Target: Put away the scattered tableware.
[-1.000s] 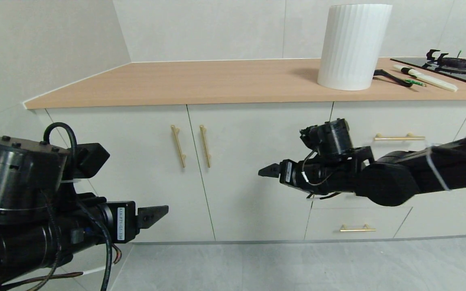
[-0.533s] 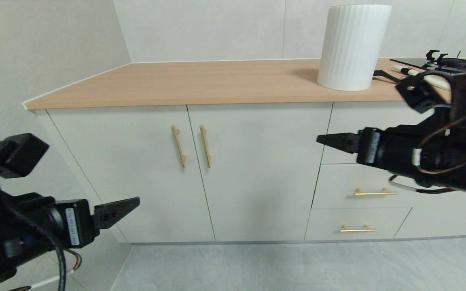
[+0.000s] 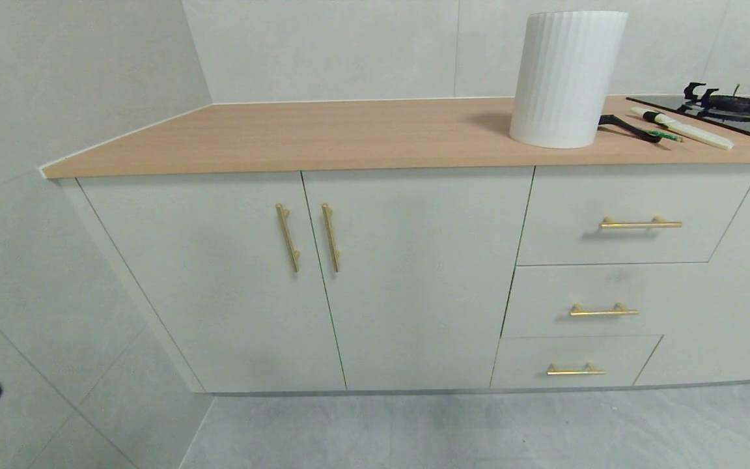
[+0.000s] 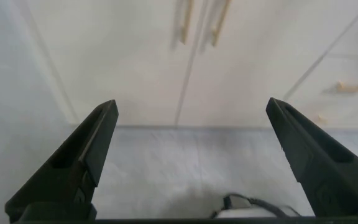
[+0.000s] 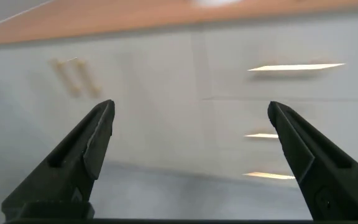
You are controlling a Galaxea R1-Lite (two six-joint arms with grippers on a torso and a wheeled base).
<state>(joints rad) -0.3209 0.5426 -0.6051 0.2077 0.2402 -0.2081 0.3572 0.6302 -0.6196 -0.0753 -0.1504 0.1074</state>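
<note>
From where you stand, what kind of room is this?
Most likely a kitchen: a wooden countertop runs over pale cupboards and drawers with gold handles, a gas hob sits at its right end, and utensils lie beside a tall white ribbed container.

The countertop (image 3: pixel 349 133) looks like matt wood grain, over smooth, matt pale cabinet fronts (image 3: pixel 219 293) with brushed golden metal handles (image 3: pixel 640 224). The ribbed white container (image 3: pixel 567 78) has a matt, fluted surface.
</note>
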